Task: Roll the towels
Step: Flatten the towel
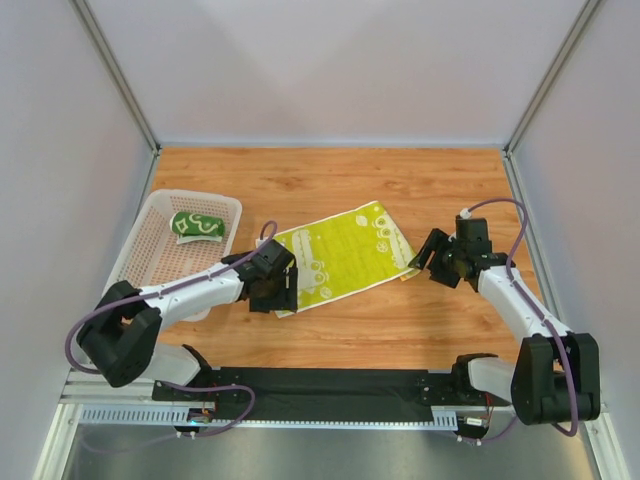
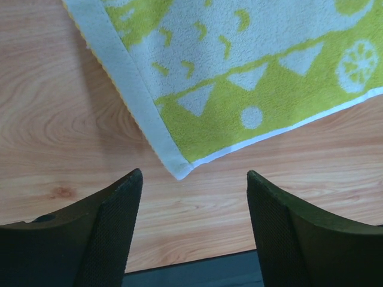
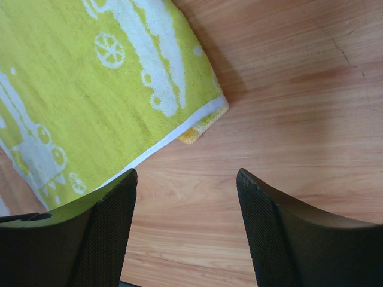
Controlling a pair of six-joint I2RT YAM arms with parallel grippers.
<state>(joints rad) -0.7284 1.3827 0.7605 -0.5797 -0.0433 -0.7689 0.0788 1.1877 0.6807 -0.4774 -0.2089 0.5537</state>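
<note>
The counter [image 1: 420, 330] is warm wood grain, boxed in by pale grey walls [image 1: 320, 60] with metal posts [image 1: 120, 75] in the far corners. A black rail [image 1: 330, 385] runs along the near edge, where the two arms are bolted. A white basket [image 1: 145, 240] sits at the left with a green rolled towel [image 1: 197, 224] lying inside it. In the middle of the counter a lime-green towel [image 1: 345, 255] with white patterns lies spread flat and at a slant, its right corner doubled under a little. The left fingers [image 2: 114, 233] are spread apart and hold nothing; the towel's near-left corner lies on the wood about level with their tips, in the gap between them and touching neither. The right fingers [image 3: 102, 233] are likewise parted and empty, with the towel's right corner just ahead of them, clear of both tips. The left arm [image 1: 190, 290] stretches low from its base toward the towel's left end, and the right arm [image 1: 510, 295] bends inward from the right, its wrist angled at the towel's right end.
</note>
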